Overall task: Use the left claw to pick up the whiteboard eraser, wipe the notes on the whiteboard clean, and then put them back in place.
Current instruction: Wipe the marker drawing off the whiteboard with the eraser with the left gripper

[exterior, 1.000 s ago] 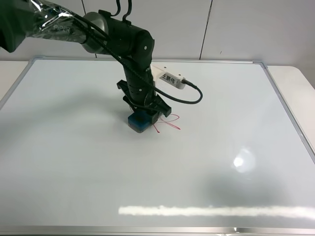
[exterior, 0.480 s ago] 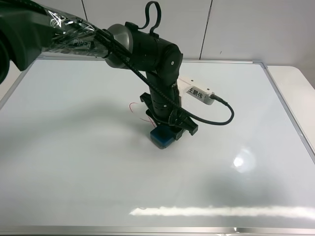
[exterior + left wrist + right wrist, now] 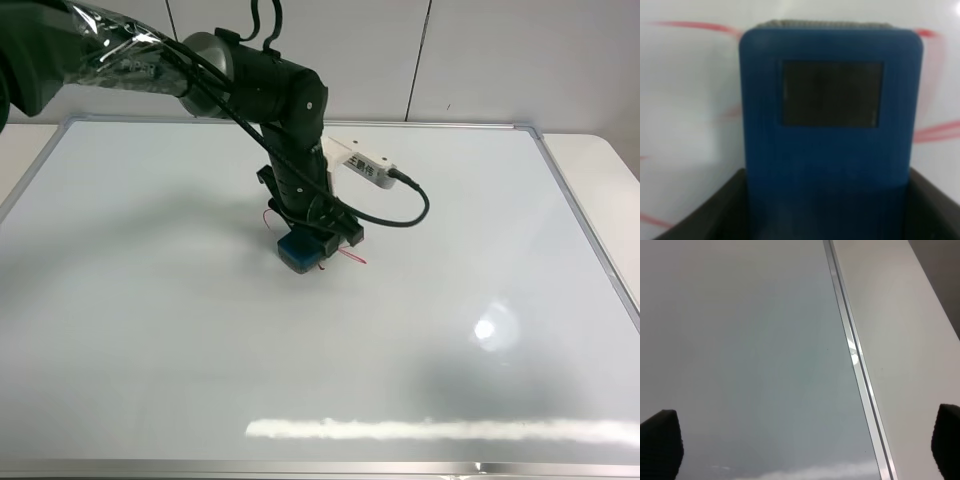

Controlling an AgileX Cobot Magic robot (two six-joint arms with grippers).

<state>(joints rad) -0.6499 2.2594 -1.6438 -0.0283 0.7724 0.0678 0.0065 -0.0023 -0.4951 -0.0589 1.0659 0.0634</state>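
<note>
Room: pale wall panels stand behind the far edge of the board.
Whiteboard: glossy white with a thin silver frame; it fills nearly the whole exterior high view and lies flat. A bright streak of glare runs along its near edge.
Table: a pale top shows past the board's right edge.
Left claw: the black arm reaches in from the far left corner, its upper part wrapped in clear plastic. The jaws are clamped on the whiteboard eraser and press it down on the board.
White box: a labelled box fixed to the wrist, with a black cable looping from it.
Whiteboard eraser: teal-blue, flat on the board, a little left of centre and toward the far edge.
Notes: thin red strokes poke out just beside the eraser on both sides.
Left wrist view only: a dark square patch on the eraser's top, a grey felt rim at its tip, and blurred red lines around it.
Right gripper: seen only in its own view, fingertips spread wide over the board's right frame, holding nothing.
</note>
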